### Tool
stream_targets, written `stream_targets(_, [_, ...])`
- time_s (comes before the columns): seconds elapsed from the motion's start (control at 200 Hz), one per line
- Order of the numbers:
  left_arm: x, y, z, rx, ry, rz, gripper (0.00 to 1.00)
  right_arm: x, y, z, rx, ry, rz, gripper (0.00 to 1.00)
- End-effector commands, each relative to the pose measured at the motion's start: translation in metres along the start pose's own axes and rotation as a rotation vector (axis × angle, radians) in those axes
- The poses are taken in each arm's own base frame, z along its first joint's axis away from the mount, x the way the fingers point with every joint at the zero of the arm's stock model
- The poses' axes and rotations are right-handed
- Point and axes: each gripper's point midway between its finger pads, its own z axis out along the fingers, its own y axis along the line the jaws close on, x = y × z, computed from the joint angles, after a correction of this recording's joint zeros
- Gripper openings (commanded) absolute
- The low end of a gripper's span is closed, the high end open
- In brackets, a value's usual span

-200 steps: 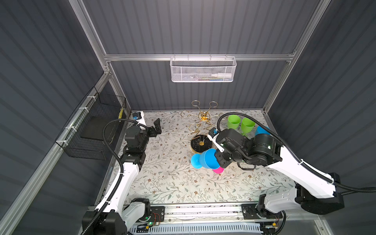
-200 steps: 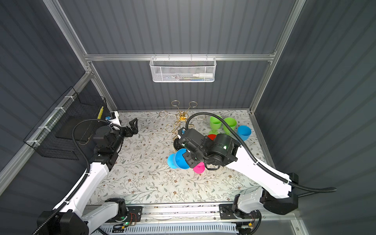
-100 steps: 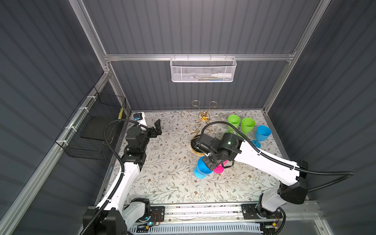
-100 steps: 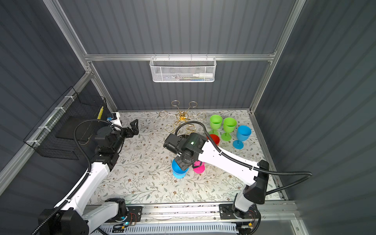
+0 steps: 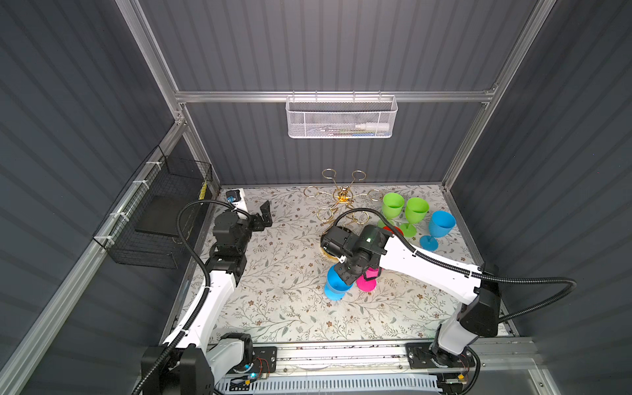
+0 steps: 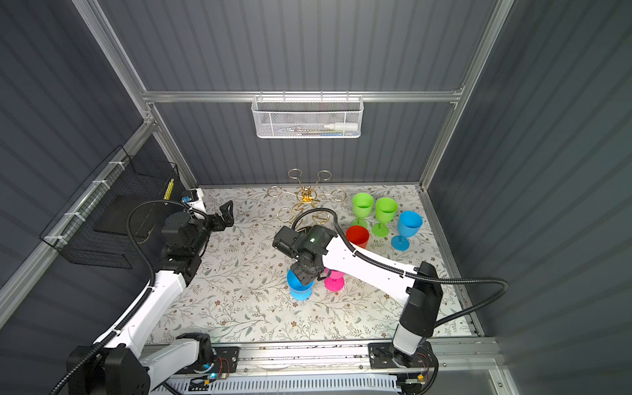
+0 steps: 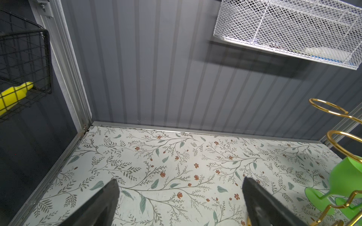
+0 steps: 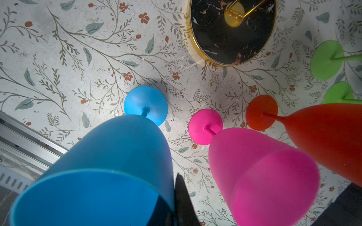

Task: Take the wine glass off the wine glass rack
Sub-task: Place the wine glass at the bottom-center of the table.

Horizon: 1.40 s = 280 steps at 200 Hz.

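The gold wine glass rack point(image 5: 343, 198) stands at the back of the floral mat, and its ring arms show no glass in both top views. Its black gold-rimmed base point(image 8: 231, 33) shows in the right wrist view. My right gripper point(image 5: 347, 277) is shut on the rim of a blue wine glass point(image 5: 333, 287), one finger inside the bowl and one outside point(image 8: 179, 182). This glass point(image 8: 109, 156) is upright, foot at or just above the mat, beside a pink glass point(image 5: 367, 282). My left gripper point(image 5: 265, 213) hangs open and empty at the back left, well apart from the rack.
A red glass point(image 5: 393, 231), two green glasses point(image 5: 393, 205) and another blue glass point(image 5: 441, 224) stand right of the rack. A white mesh basket point(image 5: 340, 118) hangs on the back wall. A black wire basket point(image 5: 160, 212) hangs on the left wall.
My right arm has swung forward and down, turning the blue glass from lying sideways to upright beside the pink glass. The left arm has stayed still.
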Motion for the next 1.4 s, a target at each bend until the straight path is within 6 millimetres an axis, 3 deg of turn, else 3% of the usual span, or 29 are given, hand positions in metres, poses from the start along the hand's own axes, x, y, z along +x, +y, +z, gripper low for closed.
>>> stream_targets(0.0, [0.002,0.007,0.001,-0.025,-0.007,0.021,1.0,0.0,0.001,0.011,-0.007,0.014,-0.003,0.11])
stream_targets(0.265, [0.004,0.01,0.002,-0.031,-0.003,0.025,1.0,-0.004,0.001,0.015,-0.013,0.008,0.006,0.16])
stream_targets(0.35, [0.006,0.011,0.002,-0.038,0.0,0.029,1.0,-0.006,0.0,0.011,-0.015,-0.005,0.013,0.25])
stream_targets(0.555, [0.005,0.015,0.002,-0.053,-0.005,0.029,1.0,-0.02,-0.009,-0.027,-0.053,-0.143,0.056,0.51])
stream_targets(0.755, [0.0,0.016,-0.005,-0.06,-0.042,0.033,1.0,-0.023,-0.028,-0.069,-0.095,-0.396,0.084,0.71])
stream_targets(0.935, [0.0,0.021,-0.019,-0.085,-0.105,0.025,1.0,-0.006,-0.081,-0.097,-0.106,-0.622,0.257,0.84])
stream_targets(1.015, [0.007,0.023,-0.022,-0.088,-0.119,0.011,1.0,0.004,-0.108,-0.099,-0.09,-0.698,0.341,0.89])
stream_targets(1.201, [0.035,0.029,-0.025,-0.101,-0.103,0.022,1.0,0.027,-0.176,-0.081,0.008,-0.785,0.539,0.99])
stream_targets(1.396, [0.077,0.042,-0.026,-0.147,-0.059,0.056,1.0,0.049,-0.237,-0.059,0.141,-0.848,0.677,0.99])
